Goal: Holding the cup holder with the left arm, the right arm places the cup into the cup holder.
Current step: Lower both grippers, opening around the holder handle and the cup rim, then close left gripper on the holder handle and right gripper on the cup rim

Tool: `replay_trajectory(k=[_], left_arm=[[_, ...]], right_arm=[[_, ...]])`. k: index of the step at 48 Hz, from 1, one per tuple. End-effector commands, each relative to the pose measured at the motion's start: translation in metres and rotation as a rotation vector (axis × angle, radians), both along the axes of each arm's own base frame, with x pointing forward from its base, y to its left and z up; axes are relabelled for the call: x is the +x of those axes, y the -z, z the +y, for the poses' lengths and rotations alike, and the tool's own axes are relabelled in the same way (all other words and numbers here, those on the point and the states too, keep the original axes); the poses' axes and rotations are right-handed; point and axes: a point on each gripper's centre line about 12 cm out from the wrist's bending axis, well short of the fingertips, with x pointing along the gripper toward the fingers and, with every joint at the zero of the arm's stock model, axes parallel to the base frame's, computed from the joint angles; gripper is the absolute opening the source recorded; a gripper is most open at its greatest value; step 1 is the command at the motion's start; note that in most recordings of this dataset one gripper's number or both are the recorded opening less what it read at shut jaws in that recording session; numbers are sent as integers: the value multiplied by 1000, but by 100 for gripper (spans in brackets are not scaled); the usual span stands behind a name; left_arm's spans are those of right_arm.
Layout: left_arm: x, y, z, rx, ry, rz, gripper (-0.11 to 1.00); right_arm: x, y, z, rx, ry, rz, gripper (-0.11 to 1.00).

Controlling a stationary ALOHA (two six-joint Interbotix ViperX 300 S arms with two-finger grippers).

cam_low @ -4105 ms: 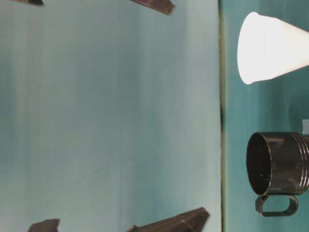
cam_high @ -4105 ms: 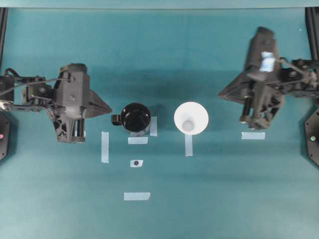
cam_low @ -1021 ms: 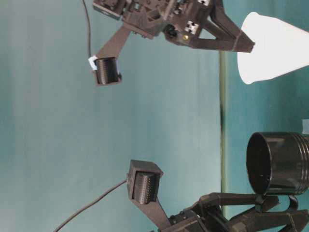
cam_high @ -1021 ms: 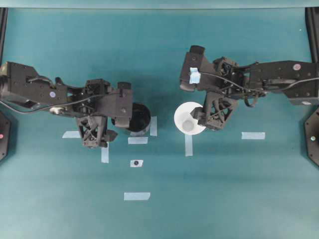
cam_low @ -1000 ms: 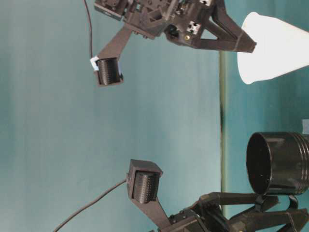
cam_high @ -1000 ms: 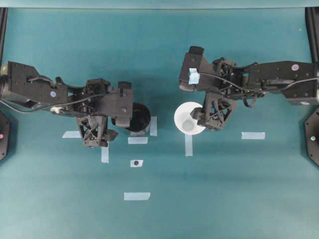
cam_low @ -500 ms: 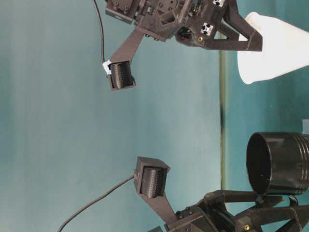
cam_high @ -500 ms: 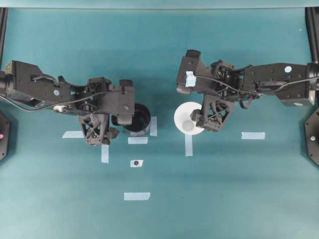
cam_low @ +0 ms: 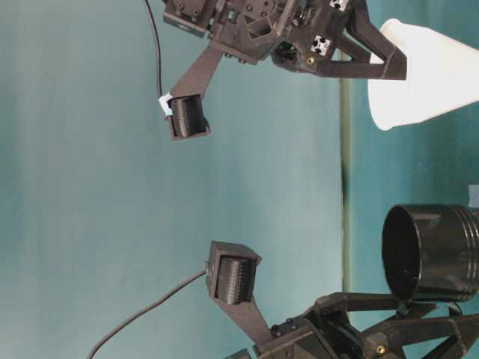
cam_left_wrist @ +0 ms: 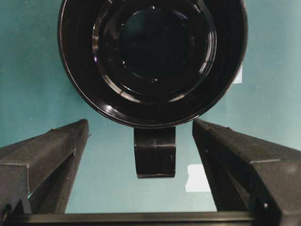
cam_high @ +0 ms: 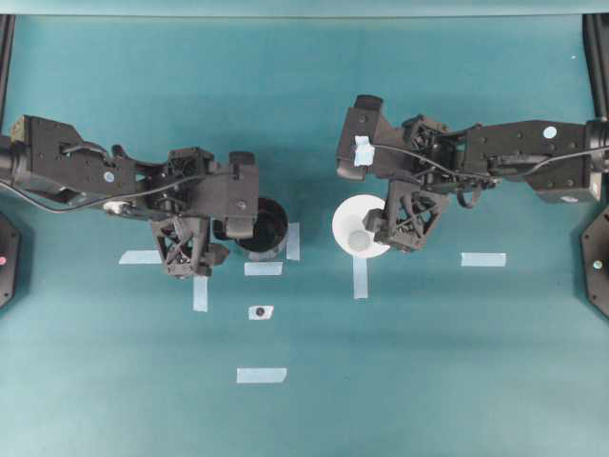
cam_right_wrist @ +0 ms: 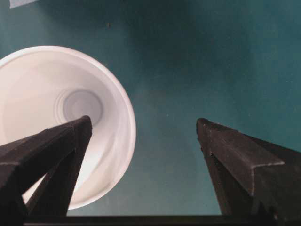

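Left wrist view, nearest first: left pincer (cam_left_wrist: 141,197) spread wide, empty, straddling the short handle of the cup holder (cam_left_wrist: 153,56). Farther across the worktop (cam_high: 428,362), right pincer (cam_right_wrist: 141,155) likewise wide open, one finger over the cup (cam_right_wrist: 61,122), nothing gripped. Approach step, by the look; next, probably closing on the handle, then on the cup's rim.

Since the earliest pictures, your left arm (cam_high: 114,181) has swung in from the table's left edge, so its gripper (cam_high: 225,228) now hangs spread at the cup holder's (cam_high: 266,225) handle (cam_left_wrist: 154,157). Your right arm (cam_high: 514,157) has come in from the far right, and its gripper (cam_high: 376,227) now sits wide over the cup's (cam_high: 354,228) rim, one finger (cam_right_wrist: 51,160) over the mouth
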Motion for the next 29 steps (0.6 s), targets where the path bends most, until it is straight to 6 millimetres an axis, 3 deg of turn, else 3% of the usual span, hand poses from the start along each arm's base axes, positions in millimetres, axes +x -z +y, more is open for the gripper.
replay_trajectory(k=[1, 29], left_arm=[[7, -11, 2, 7, -2, -39, 96], [9, -13, 2, 8, -2, -44, 96]], right_arm=[[7, -12, -2, -8, 2, -41, 98], [8, -14, -3, -9, 3, -47, 97]])
